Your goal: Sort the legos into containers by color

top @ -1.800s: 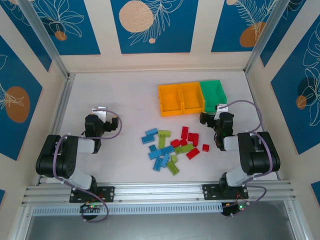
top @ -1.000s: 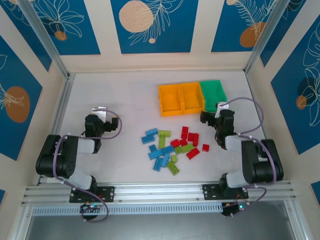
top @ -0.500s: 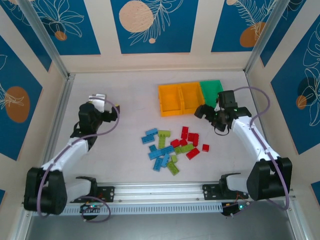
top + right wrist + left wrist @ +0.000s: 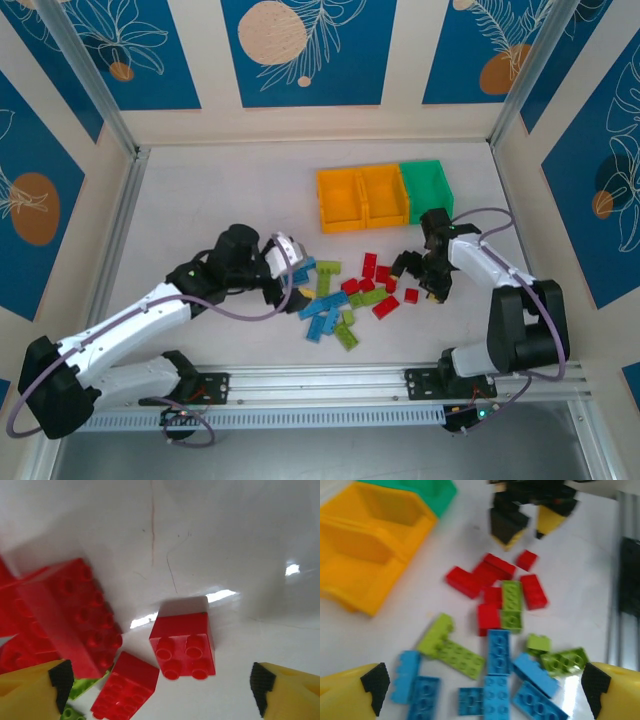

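Arms (image 4: 130, 325) had swung from the near edge of the tabletop (image 4: 200, 190) over the blue, lime-green and red studded plastic bricks (image 4: 335, 300) at its middle, left tool (image 4: 288, 275) released, right tool (image 4: 161, 679) gaping astride a square red brick (image 4: 183, 647), so sorting into the joined orange-yellow and green bins (image 4: 322, 205) seemed just begun.

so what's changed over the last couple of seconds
The left gripper came out of its tucked pose to the blue end of the legos. The right gripper swung past the containers and down over a small red brick, with its open jaws either side of it. Nothing is gripped yet. Legos and containers lie as before.
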